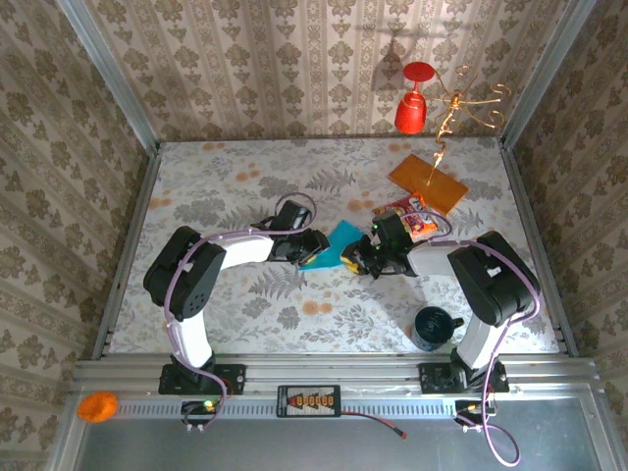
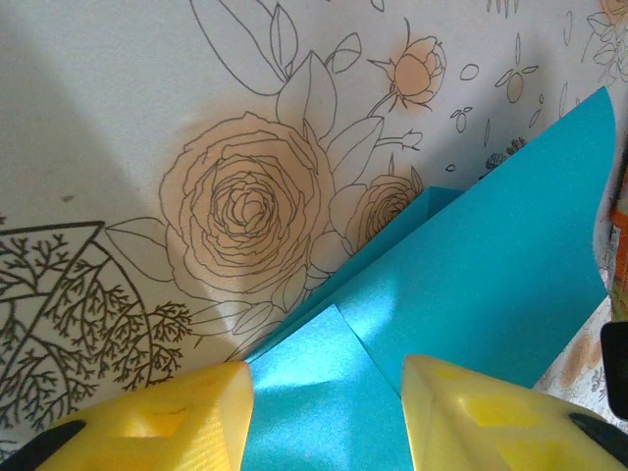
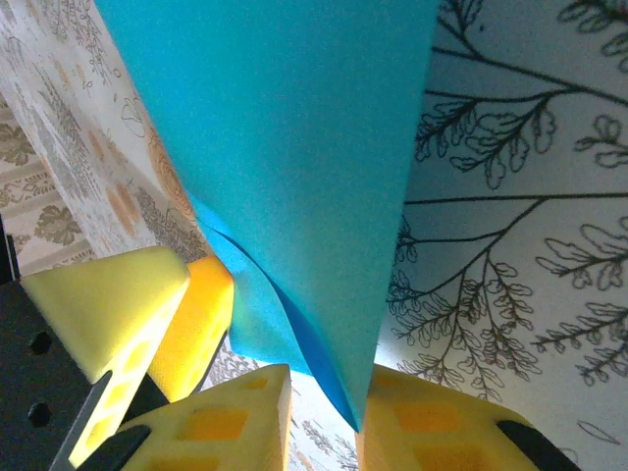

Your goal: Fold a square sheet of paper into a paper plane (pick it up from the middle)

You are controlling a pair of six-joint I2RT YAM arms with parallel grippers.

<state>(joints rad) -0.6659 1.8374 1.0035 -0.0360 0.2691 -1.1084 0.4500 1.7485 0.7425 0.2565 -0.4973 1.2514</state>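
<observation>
Two grippers of mine meet over the middle of the table in the overhead view: my left gripper and my right gripper come at the blue sheet from either side. It lies between them, partly folded, with a snack packet and an orange card beyond it (neither is mine to touch). My arms cover much of the paper there, so I cannot read the folds. Through my left wrist camera, the left gripper stands open, its yellow fingers apart, with layered flaps of the blue sheet lying between them; the near edge is cut off below. Through my right wrist camera, the right gripper has its fingers narrowly apart astride a raised, curling fold of the blue sheet; whether they already pinch it I cannot tell. I judge the paper light, limp, easily creased or torn and apt to slip, so the doubled fold near the middle is the place to take it, gently.
</observation>
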